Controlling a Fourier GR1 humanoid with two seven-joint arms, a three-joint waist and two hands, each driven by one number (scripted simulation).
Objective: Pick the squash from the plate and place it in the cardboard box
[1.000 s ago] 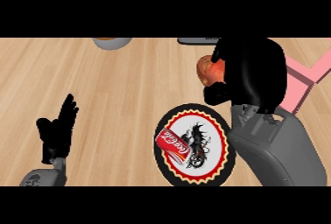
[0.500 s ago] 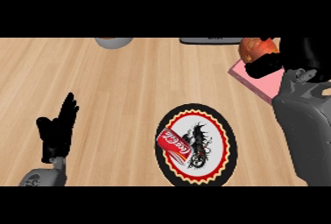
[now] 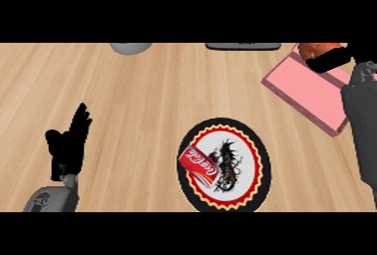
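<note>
Wooden table (image 3: 140,94) is holding the plate (image 3: 223,122); past it we are curling our right hand (image 3: 336,59) round the squash (image 3: 315,49), left hand (image 3: 68,144) resting open.

One view only, from the robot's head, looking steeply down onto the wooden tabletop (image 3: 147,99). It sits close: the plate (image 3: 221,123) fills much of the lower middle, its bottom rim right at the frame's edge. Forearms enter from below, with the left hand (image 3: 66,144) at lower left and the right forearm (image 3: 361,139) running up the right edge. The top right corner crops the right hand (image 3: 335,59), closed on the squash (image 3: 315,49), by the pink box (image 3: 305,92).
</note>
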